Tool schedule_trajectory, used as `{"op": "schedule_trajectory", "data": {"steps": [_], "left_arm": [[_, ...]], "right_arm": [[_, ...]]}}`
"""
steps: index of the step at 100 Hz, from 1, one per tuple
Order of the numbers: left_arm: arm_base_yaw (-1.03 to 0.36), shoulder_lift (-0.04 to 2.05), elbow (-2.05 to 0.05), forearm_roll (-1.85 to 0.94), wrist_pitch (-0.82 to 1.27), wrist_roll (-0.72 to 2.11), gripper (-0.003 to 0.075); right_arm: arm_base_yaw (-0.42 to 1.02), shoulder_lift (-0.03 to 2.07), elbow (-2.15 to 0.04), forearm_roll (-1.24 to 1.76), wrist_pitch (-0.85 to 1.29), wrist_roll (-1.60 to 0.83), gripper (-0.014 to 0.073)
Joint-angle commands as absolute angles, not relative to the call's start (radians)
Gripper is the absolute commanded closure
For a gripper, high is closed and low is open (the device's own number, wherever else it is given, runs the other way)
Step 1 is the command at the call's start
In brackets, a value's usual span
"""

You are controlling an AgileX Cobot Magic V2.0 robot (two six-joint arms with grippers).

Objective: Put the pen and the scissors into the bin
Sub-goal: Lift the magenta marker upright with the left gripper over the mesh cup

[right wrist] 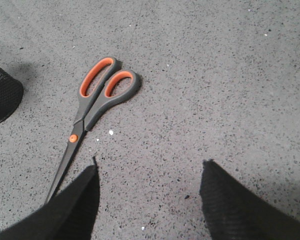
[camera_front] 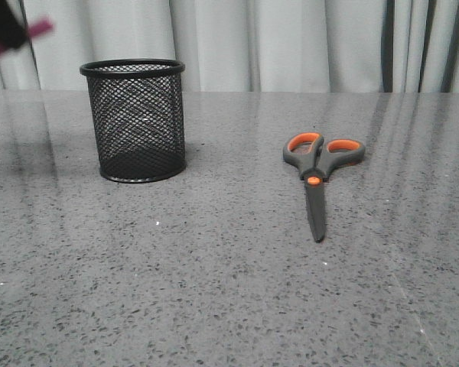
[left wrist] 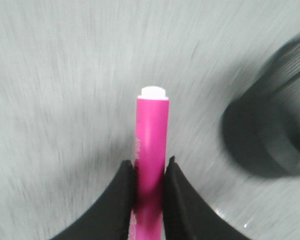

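Left claw [left wrist: 149, 172] pinches pen [left wrist: 152, 150] mid-swing, blurred; overshoot could clip the bin [camera_front: 136, 121] rim and topple it. Right claw [right wrist: 147, 192] spread wide above scissors [right wrist: 92, 107], holding nothing.

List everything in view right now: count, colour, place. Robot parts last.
bin: 1, black wire mesh, upright on the table, left of centre in the front view, nothing visible inside.
scissors: 1, dark grey with orange-lined handles and orange pivot dot, flat on the table right of the bin, blades closed, tips toward the camera.
pen: 1, magenta-pink with white tip, held off the table, up and left of the bin in the front view.
table: 1, grey speckled stone surface.
curtain: pale grey, behind the table.
left gripper: black fingers shut on the pen, motion-blurred.
right gripper: black fingers open, above the table near the scissors, holding nothing.
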State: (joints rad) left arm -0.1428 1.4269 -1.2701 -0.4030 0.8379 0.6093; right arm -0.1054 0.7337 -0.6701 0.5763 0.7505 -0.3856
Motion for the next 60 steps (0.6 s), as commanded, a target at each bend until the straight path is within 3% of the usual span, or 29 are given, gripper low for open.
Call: {"op": "schedule_trajectory", "data": {"steps": [1, 35, 60], "left_arm": [[-0.143, 1.319, -1.289, -0.562, 0.724, 0.69, 0.0742], [-0.22, 1.222, -1.058, -1.431, 0.531, 1.358, 0.0742], [-0.314, 1.285, -0.995, -1.704, 0.467, 1.634, 0.0742]], "right_arm": [[-0.105, 0.737, -0.705, 0.605, 0.706, -0.399, 0.0197], [-0.105, 0.737, -0.705, 0.608, 0.713, -0.399, 0.0197], [-0.105, 0.737, -0.705, 0.622, 0.722, -0.399, 0.0197]]}}
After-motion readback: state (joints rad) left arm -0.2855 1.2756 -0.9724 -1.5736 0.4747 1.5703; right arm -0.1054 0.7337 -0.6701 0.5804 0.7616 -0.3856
